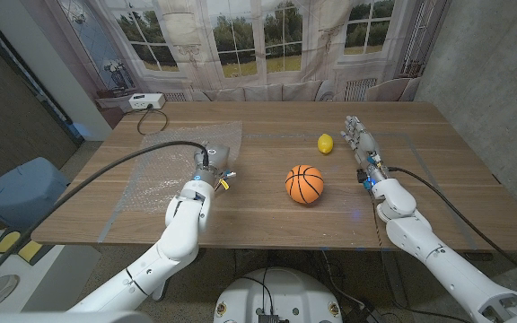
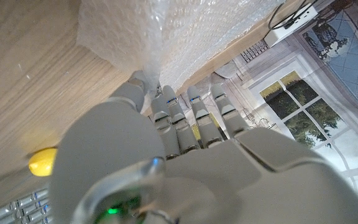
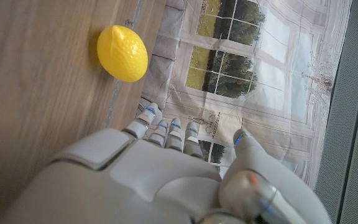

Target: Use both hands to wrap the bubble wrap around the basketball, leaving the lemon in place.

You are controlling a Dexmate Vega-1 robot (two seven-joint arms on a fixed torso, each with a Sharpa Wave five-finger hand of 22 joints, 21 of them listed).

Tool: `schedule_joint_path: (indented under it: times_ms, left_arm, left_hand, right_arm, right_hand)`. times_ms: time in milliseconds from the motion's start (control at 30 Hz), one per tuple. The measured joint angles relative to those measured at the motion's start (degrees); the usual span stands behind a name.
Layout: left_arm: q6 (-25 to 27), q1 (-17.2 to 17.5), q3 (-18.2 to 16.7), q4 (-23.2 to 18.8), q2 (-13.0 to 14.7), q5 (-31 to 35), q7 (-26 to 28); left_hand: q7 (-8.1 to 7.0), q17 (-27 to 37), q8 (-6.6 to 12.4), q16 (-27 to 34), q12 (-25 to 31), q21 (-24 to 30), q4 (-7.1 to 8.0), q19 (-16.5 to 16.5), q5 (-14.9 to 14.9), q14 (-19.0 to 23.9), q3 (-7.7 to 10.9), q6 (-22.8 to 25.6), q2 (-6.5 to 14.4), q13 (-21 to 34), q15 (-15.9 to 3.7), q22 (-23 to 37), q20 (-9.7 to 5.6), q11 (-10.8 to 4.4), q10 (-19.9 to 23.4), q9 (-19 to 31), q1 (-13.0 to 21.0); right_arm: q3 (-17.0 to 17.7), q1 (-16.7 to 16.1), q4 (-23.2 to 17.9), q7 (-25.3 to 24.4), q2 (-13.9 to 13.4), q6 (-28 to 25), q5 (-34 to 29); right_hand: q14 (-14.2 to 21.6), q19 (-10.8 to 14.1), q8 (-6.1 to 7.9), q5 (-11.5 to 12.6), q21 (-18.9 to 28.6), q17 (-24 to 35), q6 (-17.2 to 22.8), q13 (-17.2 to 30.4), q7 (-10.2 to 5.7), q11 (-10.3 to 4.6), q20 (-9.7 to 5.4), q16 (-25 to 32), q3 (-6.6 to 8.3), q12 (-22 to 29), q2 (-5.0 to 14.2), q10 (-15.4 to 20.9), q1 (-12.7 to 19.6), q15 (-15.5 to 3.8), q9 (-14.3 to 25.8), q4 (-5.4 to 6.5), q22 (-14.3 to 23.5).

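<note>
Head view: the left hand (image 1: 206, 172) pinches the edge of the bubble wrap (image 1: 173, 166) left of the basketball (image 1: 304, 184). The right hand (image 1: 363, 148) holds nothing, fingers stretched near the lemon (image 1: 326, 143).

Left wrist view: fingers (image 2: 166, 109) grip the sheet.

Right wrist view: fingers (image 3: 149, 118) straight, lemon just beside them.

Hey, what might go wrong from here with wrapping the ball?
The left hand grips only the bubble wrap's edge, so it may slip free. The basketball sits loose and could roll when the sheet reaches it. The right hand is beside the lemon and might knock it.
</note>
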Motion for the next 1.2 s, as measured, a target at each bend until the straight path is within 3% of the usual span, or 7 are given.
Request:
schedule_joint_path:
  times_ms: [100, 133, 233, 300, 633, 1200]
  left_arm:
    - [-0.5, 0.0, -1.1, -1.0, 1.2, -2.9, 0.9]
    - [-1.7, -0.1, -1.9, -1.7, 2.1, -8.7, 2.2]
    - [-2.6, -0.4, -3.1, -2.6, 3.5, -11.7, 2.8]
    - [-4.8, -0.7, -4.0, -3.3, 4.9, -17.7, 3.8]
    - [-11.8, -1.5, -6.9, -5.3, 9.7, -33.8, 8.0]
    - [-21.1, -5.8, -6.7, -5.4, 13.3, -47.4, 11.2]
  left_hand:
    - [0.00, 0.1, 0.01, -0.3, -0.1, 0.0, 0.23, 0.0, 0.0, -0.5, -0.24, 0.0, 0.0, 0.0, 0.08, 0.0, 0.00, 0.11, -0.1, 0.0, 0.0]
    - [0.01, 0.1, 0.19, -0.3, -0.1, 0.0, 0.23, 0.0, 0.0, -0.7, -0.24, 0.0, 0.0, 0.0, 0.06, 0.0, -0.01, 0.27, -0.3, 0.0, 0.0]
    - [0.10, 0.1, 0.44, -0.5, -0.5, 0.0, 0.23, -0.2, 0.0, -0.7, -0.24, -0.1, 0.1, 0.0, 0.07, 0.0, -0.23, 0.49, -0.5, 0.0, 0.1]
    - [0.18, 0.1, 0.44, -0.5, -0.5, 0.0, 0.46, -0.2, 0.0, -1.2, -0.47, -0.2, 0.1, 0.0, 0.15, 0.0, -0.23, 0.72, -0.7, 0.0, 0.1]
    - [0.22, 0.1, 1.17, -0.5, -0.8, 0.0, 0.46, -0.5, 0.0, -1.2, -0.95, -0.2, 0.2, 0.3, 0.14, 0.0, -0.53, 0.68, -0.7, 0.1, 0.2]
    - [0.31, -0.1, 1.98, -1.1, -1.2, 0.0, 0.39, -0.8, -0.1, -1.9, -1.82, -0.3, 0.3, 0.5, 0.26, 0.0, -0.83, 0.44, -0.8, 0.1, 0.9]
  right_arm:
    - [-0.2, 0.3, -0.1, -0.3, 0.0, -0.2, -0.4]
    - [-0.2, 0.3, -0.1, -0.3, 0.0, -0.2, -0.4]
    - [-0.3, 0.5, -0.2, -0.6, 0.0, -0.3, -0.8]
    - [-0.4, 0.7, -0.3, -0.7, 0.1, -0.3, -1.0]
    - [-0.5, 0.9, -0.7, -1.3, 0.1, -0.3, -1.6]
    - [-0.1, 0.2, -1.4, -2.0, -0.2, 0.5, -1.9]
  right_hand:
    - [0.0, 0.0, 0.00, 0.0, 0.0, 0.0, 0.0, 0.0, 0.00, 0.00, 0.00, 0.0, 0.00, 0.0, 0.00, 0.0, 0.0, 0.00, 0.0, 0.00, 0.0]
    - [0.0, 0.0, 0.00, 0.0, 0.0, 0.0, 0.0, 0.0, 0.00, 0.00, 0.00, 0.0, 0.02, 0.0, 0.00, 0.0, 0.0, 0.00, 0.0, -0.02, 0.0]
    - [0.0, 0.0, 0.00, 0.0, 0.0, 0.0, 0.0, 0.0, 0.00, 0.00, 0.00, 0.0, 0.16, 0.0, 0.00, 0.0, 0.0, 0.00, 0.0, -0.16, 0.0]
    - [0.0, 0.0, 0.00, 0.0, 0.0, 0.0, 0.0, 0.0, 0.00, 0.00, 0.00, 0.0, 0.16, 0.0, 0.00, 0.0, 0.0, 0.00, 0.0, -0.16, 0.0]
    - [0.0, 0.0, 0.00, 0.0, 0.0, 0.0, 0.2, 0.0, -0.21, 0.00, 0.00, 0.0, 0.08, 0.0, 0.00, 0.0, 0.0, 0.00, 0.0, -0.24, 0.0]
    - [0.0, 0.0, 0.00, 0.0, 0.0, 0.0, 0.2, 0.0, -0.21, 0.00, 0.00, 0.0, -0.09, 0.0, 0.00, 0.0, 0.0, 0.00, 0.0, -0.41, 0.0]
